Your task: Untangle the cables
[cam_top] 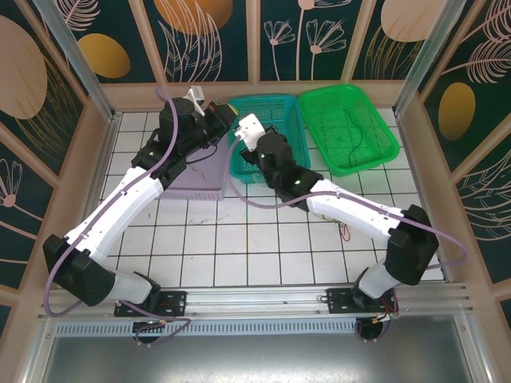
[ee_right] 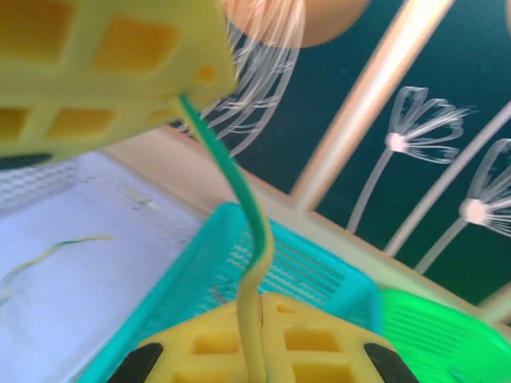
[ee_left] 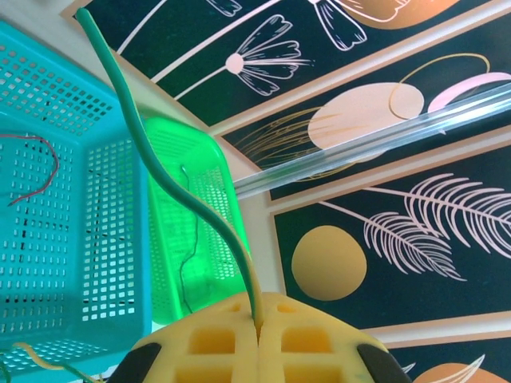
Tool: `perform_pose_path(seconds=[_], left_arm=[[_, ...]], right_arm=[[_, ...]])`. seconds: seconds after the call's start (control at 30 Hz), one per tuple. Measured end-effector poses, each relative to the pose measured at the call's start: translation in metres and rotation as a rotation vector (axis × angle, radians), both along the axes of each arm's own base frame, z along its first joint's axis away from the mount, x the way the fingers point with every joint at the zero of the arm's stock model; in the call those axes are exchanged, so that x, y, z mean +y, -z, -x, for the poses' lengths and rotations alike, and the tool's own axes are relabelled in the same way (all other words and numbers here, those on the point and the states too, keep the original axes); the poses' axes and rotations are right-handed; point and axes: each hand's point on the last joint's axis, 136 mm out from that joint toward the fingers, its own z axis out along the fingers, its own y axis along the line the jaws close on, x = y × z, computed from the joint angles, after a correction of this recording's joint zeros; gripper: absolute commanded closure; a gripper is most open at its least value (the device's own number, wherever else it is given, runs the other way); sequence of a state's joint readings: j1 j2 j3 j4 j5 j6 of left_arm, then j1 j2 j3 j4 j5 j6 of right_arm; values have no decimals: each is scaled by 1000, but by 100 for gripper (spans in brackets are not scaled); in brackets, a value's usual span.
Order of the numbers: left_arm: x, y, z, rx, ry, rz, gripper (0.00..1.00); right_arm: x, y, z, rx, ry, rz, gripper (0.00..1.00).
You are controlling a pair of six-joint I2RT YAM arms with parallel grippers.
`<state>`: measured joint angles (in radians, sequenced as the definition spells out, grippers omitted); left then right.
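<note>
A green-and-yellow cable (ee_left: 188, 187) runs slack between my two grippers, above the baskets at the back of the table. My left gripper (ee_left: 259, 329) is shut on one part of it, the wire coming out of the seam between its yellow fingers. My right gripper (ee_right: 257, 315) is shut on another part of the same cable (ee_right: 239, 187), which rises to the left gripper's yellow fingers (ee_right: 104, 64). From above, the left gripper (cam_top: 217, 112) and the right gripper (cam_top: 243, 132) are close together. A red wire (ee_left: 32, 167) lies in the teal basket (ee_left: 120, 231), a dark wire (ee_left: 188, 267) in the green basket (ee_left: 204, 183), and a yellowish wire (ee_right: 48, 255) in the purple basket (ee_right: 120, 263).
Three baskets stand in a row at the back: purple (cam_top: 196, 187), teal (cam_top: 279, 108) and green (cam_top: 383, 152). A small red wire (cam_top: 345, 232) lies loose on the white tiles beside the right arm. Wooden frame posts and an aluminium rail enclose the table.
</note>
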<state>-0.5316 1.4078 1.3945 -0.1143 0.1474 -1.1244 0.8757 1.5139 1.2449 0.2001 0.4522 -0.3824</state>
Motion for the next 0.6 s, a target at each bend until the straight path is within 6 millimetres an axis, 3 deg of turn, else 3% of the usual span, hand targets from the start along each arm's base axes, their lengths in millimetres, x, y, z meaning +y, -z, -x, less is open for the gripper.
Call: perform_pose_path(seconds=[0.23,0.43,0.6], left_arm=[[-9,-10,8,-5,32,9,100],[-17,-12,13,-27,79,-15,100],[-23,-15,17,-94,141,-69,100]], right_arm=[[-3,-22,25,150,-294,-200,100],[-6,-14,35,327,-469,-333,100],[-6,-18,54,494,-647,-461,100]])
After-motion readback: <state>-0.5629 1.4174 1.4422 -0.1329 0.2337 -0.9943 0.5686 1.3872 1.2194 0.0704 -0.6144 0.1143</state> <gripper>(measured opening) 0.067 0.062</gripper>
